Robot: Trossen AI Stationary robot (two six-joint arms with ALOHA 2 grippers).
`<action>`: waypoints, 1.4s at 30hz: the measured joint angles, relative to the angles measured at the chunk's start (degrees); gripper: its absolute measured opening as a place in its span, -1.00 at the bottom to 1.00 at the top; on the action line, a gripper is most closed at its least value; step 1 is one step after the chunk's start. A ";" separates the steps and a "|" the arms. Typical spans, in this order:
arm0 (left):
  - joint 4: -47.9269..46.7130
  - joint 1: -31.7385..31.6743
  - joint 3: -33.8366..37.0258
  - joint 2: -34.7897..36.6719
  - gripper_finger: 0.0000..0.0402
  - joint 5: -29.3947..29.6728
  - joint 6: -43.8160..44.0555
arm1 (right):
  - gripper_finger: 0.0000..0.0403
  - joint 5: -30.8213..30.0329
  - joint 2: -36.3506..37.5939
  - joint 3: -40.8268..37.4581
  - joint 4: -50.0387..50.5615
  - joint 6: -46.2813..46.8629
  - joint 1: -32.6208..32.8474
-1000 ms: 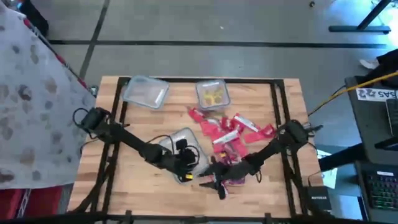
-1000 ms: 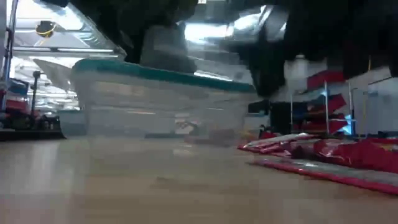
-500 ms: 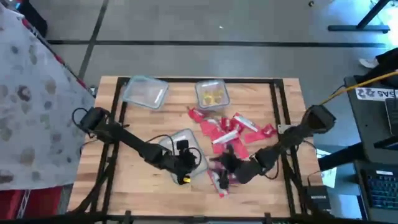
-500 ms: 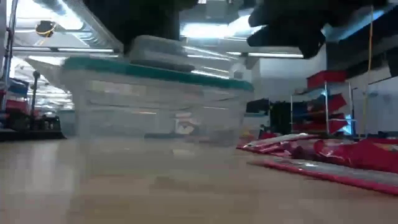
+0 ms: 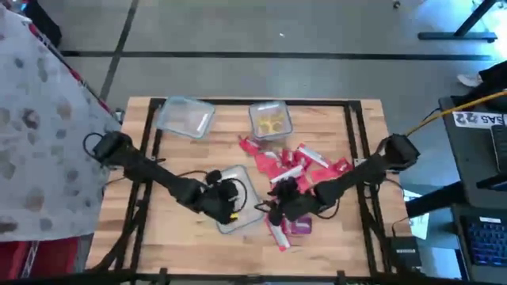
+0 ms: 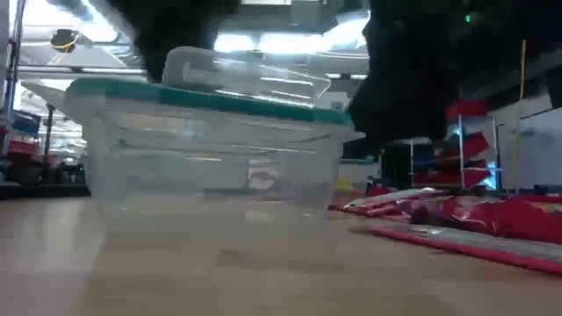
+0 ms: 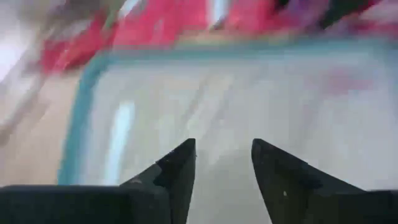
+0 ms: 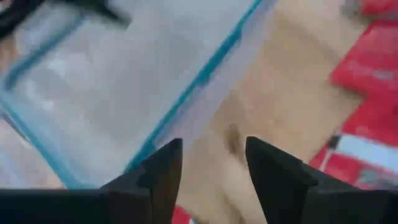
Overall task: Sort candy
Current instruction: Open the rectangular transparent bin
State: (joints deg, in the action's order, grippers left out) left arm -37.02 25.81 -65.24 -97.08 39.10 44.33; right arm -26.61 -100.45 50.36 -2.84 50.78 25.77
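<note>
Red candy packets [image 5: 295, 165] lie in a heap right of the table's middle, and a few magenta ones [image 5: 298, 226] lie nearer the front edge. Yellow candy pieces fill a small clear tub [image 5: 271, 120] at the back. Left of the heap, a clear tub with a teal rim [image 5: 240, 199] stands on its base. My left gripper [image 5: 231, 204] hangs open over this tub's inside [image 7: 186, 93], with nothing between its fingers. My right gripper [image 5: 273, 210] is open too, above the tub's right rim [image 8: 205, 71] and the bare wood beside it.
A second clear tub or lid [image 5: 184, 117] rests at the back left. In the low view the teal-rimmed tub [image 6: 211, 145] fills the left half, with red packets [image 6: 474, 215] to its right. Bare wood lies along the near edge and at the left.
My right gripper has swung from the magenta packets near the front edge up toward the teal-rimmed tub, tipping from pointing down to slanting forward. My left gripper has risen over the tub and rolled. The tub has shifted a little toward the near edge.
</note>
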 joint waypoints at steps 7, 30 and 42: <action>10.76 -3.02 6.26 -0.44 -0.29 1.15 -1.79 | -0.18 5.25 -6.97 8.65 0.05 -3.67 0.08; 31.55 -3.68 9.15 -1.51 -0.29 -6.28 -18.76 | -0.18 11.75 -8.80 27.87 21.48 -21.45 6.51; 31.68 -3.68 9.40 -1.42 -0.29 -6.71 -18.57 | -0.18 2.63 -8.71 11.89 15.44 -8.07 6.87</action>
State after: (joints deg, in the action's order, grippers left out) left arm -5.34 22.13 -55.84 -98.50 32.39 25.75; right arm -23.98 -109.16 62.26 12.60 42.71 32.64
